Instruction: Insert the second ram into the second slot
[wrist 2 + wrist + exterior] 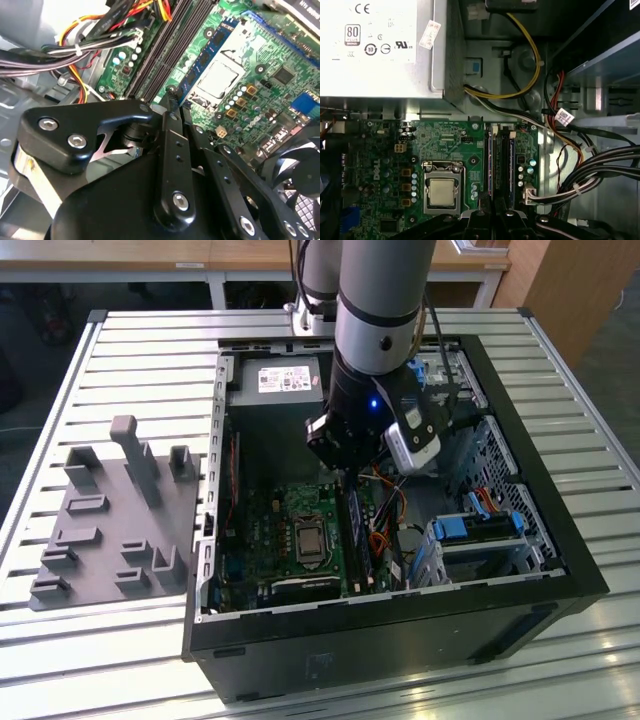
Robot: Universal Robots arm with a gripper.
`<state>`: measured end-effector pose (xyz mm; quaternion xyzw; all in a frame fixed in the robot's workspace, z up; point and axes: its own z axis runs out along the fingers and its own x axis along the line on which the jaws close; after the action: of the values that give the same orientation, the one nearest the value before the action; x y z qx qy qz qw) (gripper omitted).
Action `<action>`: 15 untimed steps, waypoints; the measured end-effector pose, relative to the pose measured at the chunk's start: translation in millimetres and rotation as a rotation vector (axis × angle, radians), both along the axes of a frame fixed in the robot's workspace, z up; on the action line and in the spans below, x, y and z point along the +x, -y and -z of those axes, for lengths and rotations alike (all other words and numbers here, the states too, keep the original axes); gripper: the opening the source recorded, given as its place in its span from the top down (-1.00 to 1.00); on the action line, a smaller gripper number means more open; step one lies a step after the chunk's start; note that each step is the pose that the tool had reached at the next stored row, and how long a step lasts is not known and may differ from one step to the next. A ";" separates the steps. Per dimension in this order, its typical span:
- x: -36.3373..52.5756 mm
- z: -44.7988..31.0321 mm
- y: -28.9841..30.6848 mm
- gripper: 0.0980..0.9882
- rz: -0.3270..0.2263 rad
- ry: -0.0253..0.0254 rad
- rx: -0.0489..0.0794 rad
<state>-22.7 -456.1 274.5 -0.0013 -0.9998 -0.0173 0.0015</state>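
The ram [207, 54], a dark-blue stick with dark chips, stands on edge in the bank of slots [165, 50], in the line nearest the socket [216, 80] and running along the socket's side. How deep it sits I cannot tell. My pincer [175, 97] is at the stick's near end, its two black fingers [172, 150] drawn together with barely a gap. The tips meet that end, but I cannot tell whether they nip it or only rest on it. In the first wrist view the other stick [511, 160] stands parallel to the ram, on the side away from the socket, with dark slots between the two.

In the exterior view my arm [385, 300] hangs over the open case [400, 635], and the pincer hovers low over the green board [250, 540], at 12 o'clock of the ram. The socket lies at 9 o'clock of the ram. A tangle of orange, yellow and black cables [385, 510] lies at 3 o'clock of it. Farther out at 3 o'clock sit the light-blue brackets [480, 525] in a metal cage. The power supply [285, 380] fills the case's corner at 11 o'clock of the pincer. The case rests on a slatted metal table [130, 350]. At 9 o'clock of the case, a grey rack [110, 510] of pegs and blocks lies flat on the slats.
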 end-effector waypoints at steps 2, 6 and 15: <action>0.9 1.2 0.1 0.91 0.003 -0.0003 0.003; 2.0 5.3 0.6 0.91 0.007 -0.0003 0.011; 2.1 19.2 4.9 0.91 0.012 -0.0036 0.011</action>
<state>-20.5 -461.0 255.2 -0.0072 -0.9997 -0.0228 0.0032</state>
